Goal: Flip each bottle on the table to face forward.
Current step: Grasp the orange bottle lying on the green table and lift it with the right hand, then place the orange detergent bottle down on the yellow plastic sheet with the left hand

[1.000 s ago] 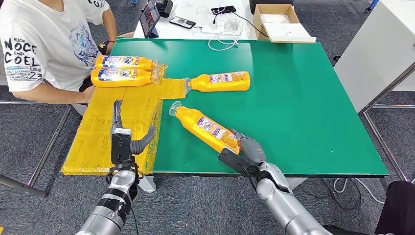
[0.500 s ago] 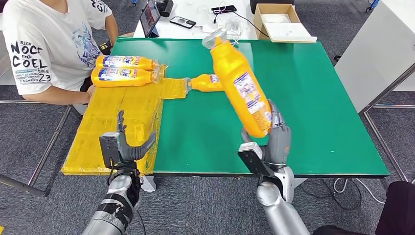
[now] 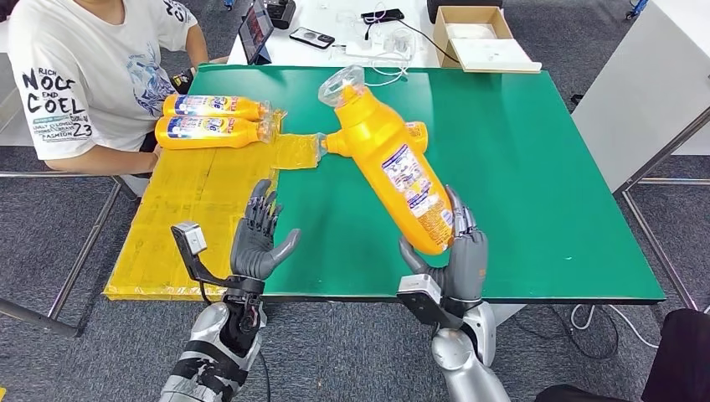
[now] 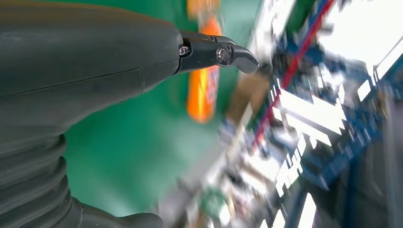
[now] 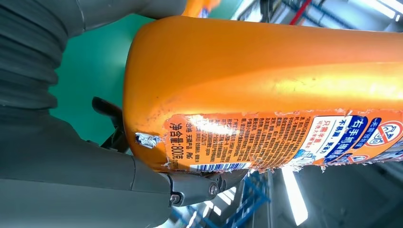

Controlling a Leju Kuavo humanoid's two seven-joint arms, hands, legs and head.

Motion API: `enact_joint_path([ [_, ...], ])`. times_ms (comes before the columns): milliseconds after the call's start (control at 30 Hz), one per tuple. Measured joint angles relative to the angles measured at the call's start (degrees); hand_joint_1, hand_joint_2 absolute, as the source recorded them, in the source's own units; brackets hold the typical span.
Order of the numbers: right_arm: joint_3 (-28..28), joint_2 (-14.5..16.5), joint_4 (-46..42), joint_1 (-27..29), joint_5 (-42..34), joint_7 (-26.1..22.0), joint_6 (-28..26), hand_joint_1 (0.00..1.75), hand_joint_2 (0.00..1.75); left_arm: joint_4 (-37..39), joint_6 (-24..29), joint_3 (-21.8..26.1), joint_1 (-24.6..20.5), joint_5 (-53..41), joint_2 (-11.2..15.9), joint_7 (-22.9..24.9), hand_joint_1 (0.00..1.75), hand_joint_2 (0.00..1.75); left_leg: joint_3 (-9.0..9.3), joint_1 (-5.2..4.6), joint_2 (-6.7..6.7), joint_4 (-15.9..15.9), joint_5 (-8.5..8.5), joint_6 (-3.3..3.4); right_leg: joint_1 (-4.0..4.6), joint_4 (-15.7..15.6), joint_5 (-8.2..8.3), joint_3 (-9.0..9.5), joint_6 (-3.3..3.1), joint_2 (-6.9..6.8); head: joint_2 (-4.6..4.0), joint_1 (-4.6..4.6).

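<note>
My right hand (image 3: 458,251) grips the base of an orange bottle (image 3: 387,159) and holds it above the green table (image 3: 536,167), neck tilted up and to the left, its fine-print label facing me. The right wrist view has the same bottle (image 5: 266,90) close up against the hand. My left hand (image 3: 258,239) is raised over the table's near left part, fingers spread, holding nothing. Another orange bottle (image 3: 412,134) lies on the table partly behind the held one. Two more bottles (image 3: 213,107) (image 3: 211,132) lie side by side on the yellow sheet (image 3: 201,209).
A person in a white T-shirt (image 3: 79,79) sits at the table's left side, close to the two bottles. Behind the green table stands a white table with a cardboard box (image 3: 477,38), a phone (image 3: 311,38) and cables. A white cabinet (image 3: 645,92) stands at the right.
My right hand lifted the bottle off the table and stood it up, and it now leans left. My left hand moved right, turning its palm with fingers spread.
</note>
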Motion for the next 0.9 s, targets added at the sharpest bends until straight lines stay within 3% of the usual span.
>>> enact_joint_path([
  [167,1.6,0.9,3.4,0.4,0.0,-1.2,2.3,1.75,1.75,-4.3,-5.9,-2.7,1.9,6.3,0.1,2.1,0.0,1.75,-0.01,0.0,0.0,0.0,-0.02,0.01,0.0,0.0,-0.01,0.0,-0.01,0.0,0.0,0.02],
  [567,3.9,2.5,10.9,0.3,-0.6,-2.3,4.5,1.75,1.75,-6.9,-9.7,-5.2,2.9,10.3,0.4,3.6,0.0,1.75,-0.01,0.0,-0.02,0.0,-0.01,0.01,0.0,0.0,-0.01,0.01,-0.01,-0.01,0.0,0.01],
  [900,9.7,4.5,19.5,-3.8,10.6,-0.2,-0.6,1.75,1.75,-4.3,-10.8,-6.8,0.9,8.8,0.9,5.3,0.0,1.75,0.02,0.03,0.03,0.0,0.01,0.0,0.02,0.0,0.0,-0.03,-0.02,0.01,0.0,0.0],
])
